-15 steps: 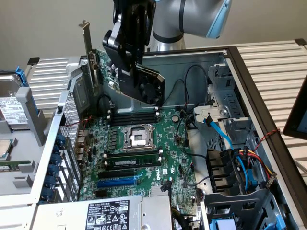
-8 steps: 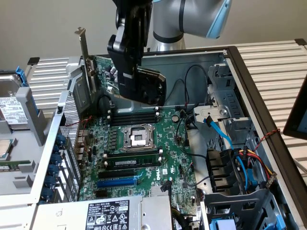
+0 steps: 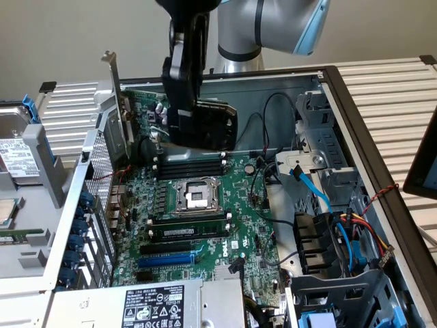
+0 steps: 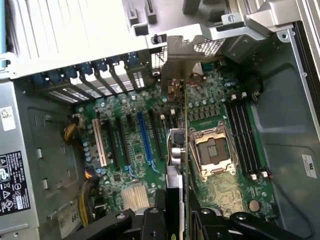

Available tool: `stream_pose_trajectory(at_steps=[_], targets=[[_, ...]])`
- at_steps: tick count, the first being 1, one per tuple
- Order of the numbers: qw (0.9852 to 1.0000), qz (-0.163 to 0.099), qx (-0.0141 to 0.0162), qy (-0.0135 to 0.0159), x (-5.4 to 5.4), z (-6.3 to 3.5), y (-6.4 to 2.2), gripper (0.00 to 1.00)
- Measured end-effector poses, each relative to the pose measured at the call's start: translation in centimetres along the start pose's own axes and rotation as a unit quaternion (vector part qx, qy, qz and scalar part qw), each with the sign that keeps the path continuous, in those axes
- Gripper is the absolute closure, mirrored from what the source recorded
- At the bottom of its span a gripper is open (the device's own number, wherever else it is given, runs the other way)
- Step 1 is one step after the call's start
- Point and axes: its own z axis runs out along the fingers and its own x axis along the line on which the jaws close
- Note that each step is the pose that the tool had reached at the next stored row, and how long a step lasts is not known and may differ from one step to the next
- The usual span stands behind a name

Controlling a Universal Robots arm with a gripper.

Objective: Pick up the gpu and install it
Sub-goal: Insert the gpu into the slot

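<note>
Where the motherboard (image 3: 225, 205) lies flat in the open case (image 3: 355, 109), its CPU socket (image 3: 193, 195) sits open at mid-board. Dark memory slots (image 3: 191, 164) run on one side of the socket and a seated green RAM stick (image 3: 188, 229) on the other. Beyond the RAM stick are black expansion slots and one blue slot (image 3: 166, 260), all unoccupied. A labelled power supply (image 3: 153, 304) borders the board past the blue slot. Loose black leads, a blue cable (image 3: 311, 184) and a red-and-yellow bundle (image 3: 358, 229) crowd the drive bay beside the board. The gpu (image 3: 218, 126) is held upright over the memory-slot end of the board, black fan shroud facing the power supply side. Its silver bracket (image 3: 113, 75) stands by the perforated rear wall. The gripper (image 3: 181, 126) reaches straight down from the grey arm (image 3: 266, 27), its fingers clamped on the card's two faces. From the wrist view the gpu (image 4: 176, 145) appears edge-on above the gripper (image 4: 175, 222), in line between the slots and the socket (image 4: 212, 150). Its lower edge is clear above the board. Frame edges cut off the arm's upper part.
</note>
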Motion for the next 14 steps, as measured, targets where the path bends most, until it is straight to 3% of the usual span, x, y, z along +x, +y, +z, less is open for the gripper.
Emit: stream_pose_trajectory(at_steps=[4, 7, 11, 14], targets=[[0.9994, -0.036, 0.0004, 0.0025, 0.01, 0.20, -0.01, 0.73], [0.9980, -0.064, 0.0015, 0.0044, 0.01, 0.35, -0.03, 0.73], [0.9950, -0.100, 0.0036, 0.0066, 0.01, 0.53, -0.04, 0.73], [0.9918, -0.127, 0.0063, 0.0081, 0.02, 0.66, -0.05, 0.73]])
